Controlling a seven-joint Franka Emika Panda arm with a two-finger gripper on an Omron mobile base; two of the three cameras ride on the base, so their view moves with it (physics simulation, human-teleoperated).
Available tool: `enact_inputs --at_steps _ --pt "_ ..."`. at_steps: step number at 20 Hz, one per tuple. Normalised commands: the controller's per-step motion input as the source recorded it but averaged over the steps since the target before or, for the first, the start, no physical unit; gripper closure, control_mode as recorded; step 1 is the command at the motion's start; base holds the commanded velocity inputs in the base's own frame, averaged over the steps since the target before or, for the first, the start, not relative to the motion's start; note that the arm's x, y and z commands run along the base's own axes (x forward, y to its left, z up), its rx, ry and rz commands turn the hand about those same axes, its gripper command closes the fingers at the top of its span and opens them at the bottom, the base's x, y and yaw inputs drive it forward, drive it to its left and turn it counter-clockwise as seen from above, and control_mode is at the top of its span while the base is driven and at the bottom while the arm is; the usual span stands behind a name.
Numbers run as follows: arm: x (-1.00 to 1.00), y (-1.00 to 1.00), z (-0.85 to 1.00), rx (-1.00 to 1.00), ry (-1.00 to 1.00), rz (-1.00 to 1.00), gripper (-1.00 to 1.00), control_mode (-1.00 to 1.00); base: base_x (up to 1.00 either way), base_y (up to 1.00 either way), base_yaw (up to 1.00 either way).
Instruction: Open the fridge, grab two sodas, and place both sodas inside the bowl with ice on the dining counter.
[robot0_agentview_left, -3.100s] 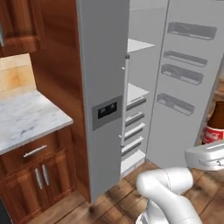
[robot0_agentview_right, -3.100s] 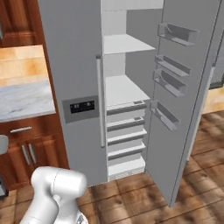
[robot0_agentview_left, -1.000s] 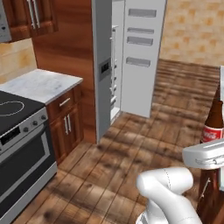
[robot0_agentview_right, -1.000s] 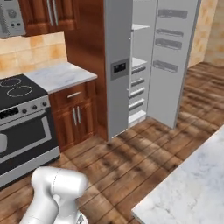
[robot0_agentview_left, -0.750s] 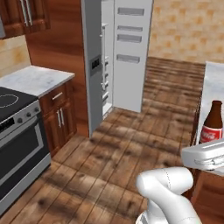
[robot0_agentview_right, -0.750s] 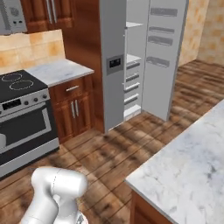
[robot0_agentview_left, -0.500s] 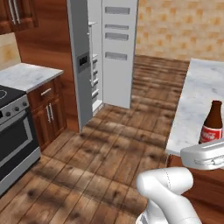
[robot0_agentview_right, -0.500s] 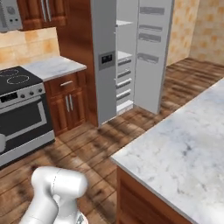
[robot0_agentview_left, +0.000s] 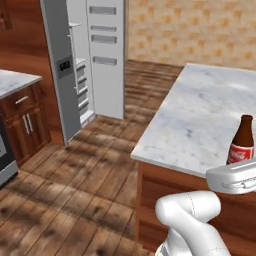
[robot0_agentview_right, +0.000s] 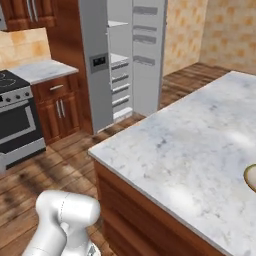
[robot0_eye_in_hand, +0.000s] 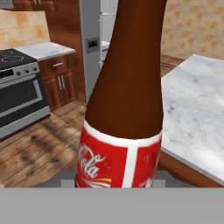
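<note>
Base has swung from tall grey fridge (robot0_agentview_left: 82, 65) to white marble counter (robot0_agentview_right: 200, 150); your gripper (robot0_agentview_left: 235, 175) is clenched on dark-brown glass red-label soda bottle (robot0_eye_in_hand: 124, 96). Bowl drop nxt.

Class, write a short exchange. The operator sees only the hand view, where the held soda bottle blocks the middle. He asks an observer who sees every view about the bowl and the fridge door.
Operator: Can you see the bowl anywhere?
Observer: Just a tan curved rim, likely the bowl, at the right edge of the right base view, on the dining counter.
Operator: Is the fridge door shut?
Observer: No, the fridge door stands wide open, its inner racks facing the room.
</note>
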Motion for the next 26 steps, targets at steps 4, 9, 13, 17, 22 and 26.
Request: enact_inputs --at_steps 4,9,13,17,22,26 --pt "0.00 0.00 0.00 0.00 0.00 0.00 1.00 1.00 -0.69 -0.90 -0.09" --pt "0.00 0.00 0.00 0.00 0.00 0.00 1.00 1.00 -0.65 -0.91 -0.08" --pt "0.00 0.00 0.00 0.00 0.00 0.00 1.00 1.00 -0.58 -1.00 -0.04" --pt "0.00 0.00 0.00 0.00 0.00 0.00 1.00 1.00 -0.38 -1.00 -0.01" --pt "0.00 0.00 0.00 0.00 0.00 0.00 1.00 1.00 -0.02 -0.94 0.03" --pt "0.00 0.00 0.00 0.00 0.00 0.00 1.00 1.00 0.27 -0.84 0.21"
